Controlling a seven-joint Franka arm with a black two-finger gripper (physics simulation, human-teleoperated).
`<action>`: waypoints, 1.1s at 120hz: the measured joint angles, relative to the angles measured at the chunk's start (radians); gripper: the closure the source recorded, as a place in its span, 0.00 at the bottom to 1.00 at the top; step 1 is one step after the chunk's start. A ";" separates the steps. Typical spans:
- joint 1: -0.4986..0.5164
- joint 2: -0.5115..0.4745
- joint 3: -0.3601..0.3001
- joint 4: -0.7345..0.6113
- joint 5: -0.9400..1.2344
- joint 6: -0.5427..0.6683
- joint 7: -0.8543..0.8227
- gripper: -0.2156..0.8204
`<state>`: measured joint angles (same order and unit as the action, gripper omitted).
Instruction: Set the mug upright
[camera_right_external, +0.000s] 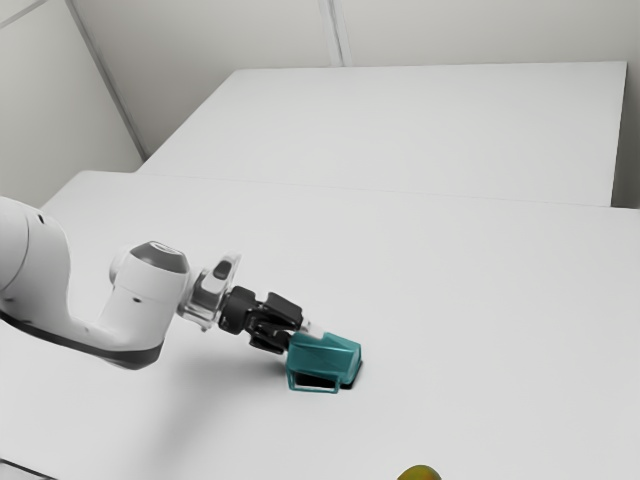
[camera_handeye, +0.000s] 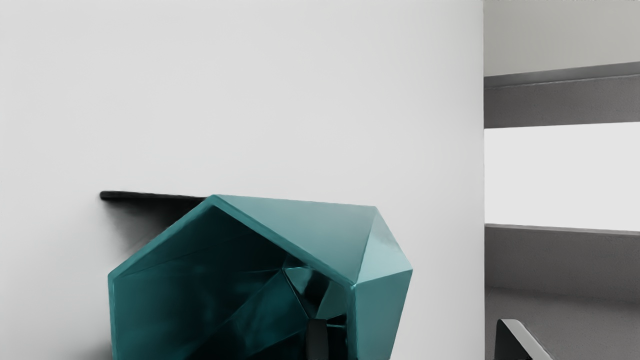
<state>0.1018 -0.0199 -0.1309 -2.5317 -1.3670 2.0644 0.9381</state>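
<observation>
White arm (camera_right_external: 140, 300), then the black pincer (camera_right_external: 300, 336), spread wide, one finger inside the teal mug (camera_right_external: 325, 355), which lies sideways, mouth toward the pincer; farther off, toward the exterior view's right, a roundish green-orange thing (camera_right_external: 419, 474)
</observation>
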 joint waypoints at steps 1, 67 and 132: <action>0.001 0.000 0.000 0.000 0.000 0.000 0.000 0.60; 0.025 -0.004 -0.047 0.009 -0.001 0.052 -0.055 0.95; -0.005 0.109 0.002 0.577 0.748 -0.021 -0.229 0.96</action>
<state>0.0969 0.0889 -0.1290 -1.9542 -0.6192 2.0436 0.7087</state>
